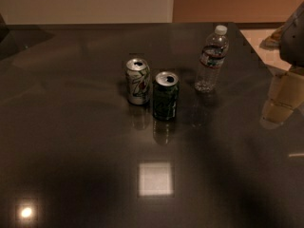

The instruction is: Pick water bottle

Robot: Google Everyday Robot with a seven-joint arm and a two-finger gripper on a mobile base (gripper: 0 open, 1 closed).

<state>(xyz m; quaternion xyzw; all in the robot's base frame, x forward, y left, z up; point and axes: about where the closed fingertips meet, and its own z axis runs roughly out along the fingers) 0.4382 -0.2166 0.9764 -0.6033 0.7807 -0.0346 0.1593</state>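
Camera view of a dark, glossy counter point(71, 141) that fills most of the field. The water bottle point(211, 61), a small clear ribbed bottle with a white cap point(221, 30) and a dark label band point(212, 57), stands upright at about 1 o'clock from the centre of the view, near the far right corner of the counter. Two opened soda cans stand upright near the centre. The green can point(166, 96) is the nearer one, and the silver-white can point(138, 81) stands just beside it at its 10 o'clock; whether the two touch cannot be told. The water bottle lies at 2 o'clock from the green can, apart from both cans and taller than either. The hand point(294, 39) shows as a grey mass cut by the frame edge at 2 o'clock, to the right of the water bottle and well apart from it; whether it is open or closed cannot be told, and it holds nothing visible. Below the grey mass, at 3 o'clock, the hand's beige fingers hang above the counter. A bright square reflection point(155, 178) sits at 6 o'clock and a round glare spot point(26, 212) at 8 o'clock. Behind the counter, a pale wall point(85, 4) occupies 11 o'clock and an orange-brown panel point(237, 1) 1 o'clock.
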